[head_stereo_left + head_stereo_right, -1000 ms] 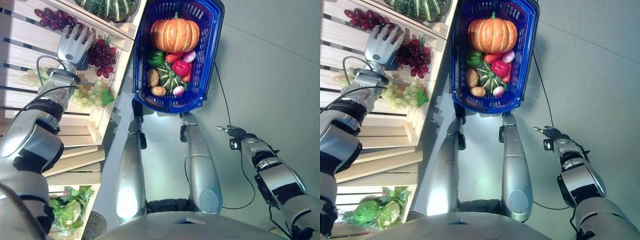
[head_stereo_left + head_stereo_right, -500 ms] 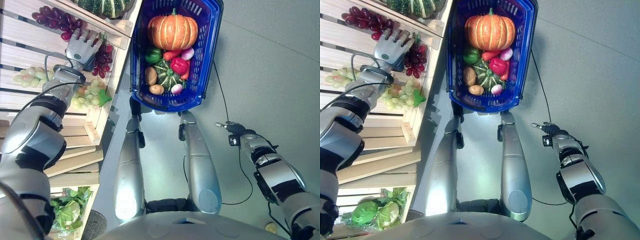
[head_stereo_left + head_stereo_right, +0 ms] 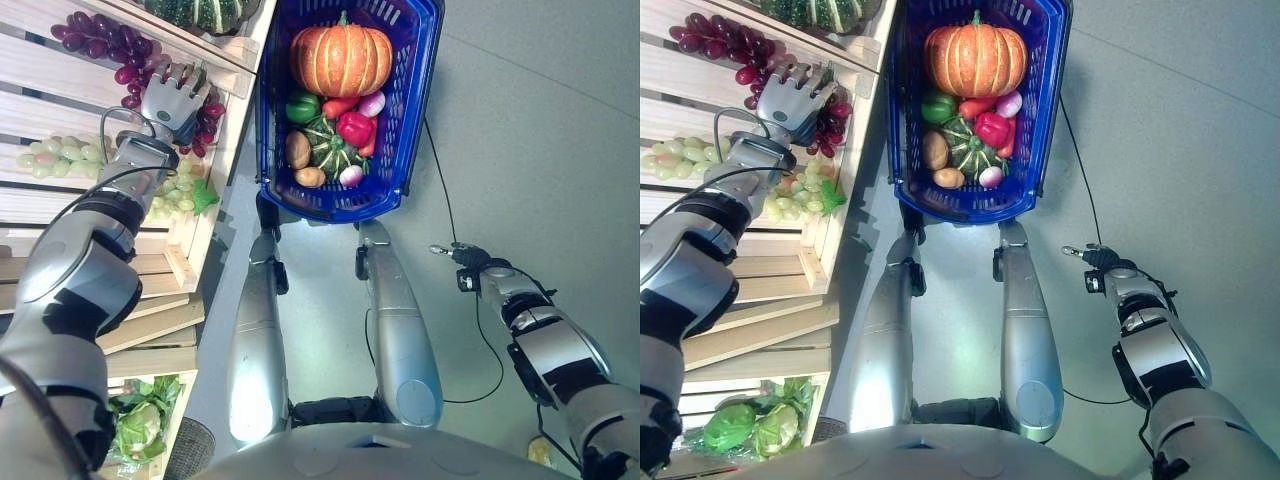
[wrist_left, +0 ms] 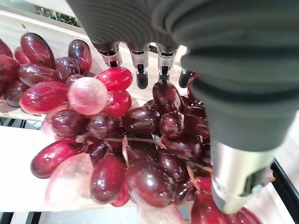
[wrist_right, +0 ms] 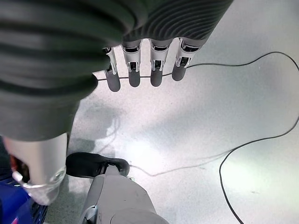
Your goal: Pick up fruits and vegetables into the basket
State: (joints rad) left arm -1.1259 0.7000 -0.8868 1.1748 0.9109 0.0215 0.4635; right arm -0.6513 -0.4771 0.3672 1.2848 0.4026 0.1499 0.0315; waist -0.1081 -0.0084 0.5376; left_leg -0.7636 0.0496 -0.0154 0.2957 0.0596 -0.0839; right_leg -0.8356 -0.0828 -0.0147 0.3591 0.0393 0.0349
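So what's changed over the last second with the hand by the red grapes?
The left hand has come down onto the bunch of red grapes, its fingers still spread open over the top; no firm hold yet. The blue basket and the right hand are as before.

The basket [image 3: 420,100] is bright blue with a lattice wall. In it the pumpkin [image 3: 340,58] is orange with darker ribs, the small squash [image 3: 332,145] dark green with pale stripes, one pepper [image 3: 357,128] glossy red and another [image 3: 301,107] green. The potatoes [image 3: 297,150] are tan. The grape bunch [image 4: 131,140] under the left hand [image 3: 172,97] is deep red, with a few paler pink berries. A second bunch [image 3: 60,157] is pale green. The crates [image 3: 60,75] are light, unpainted wood. The floor [image 3: 540,130] is plain grey.
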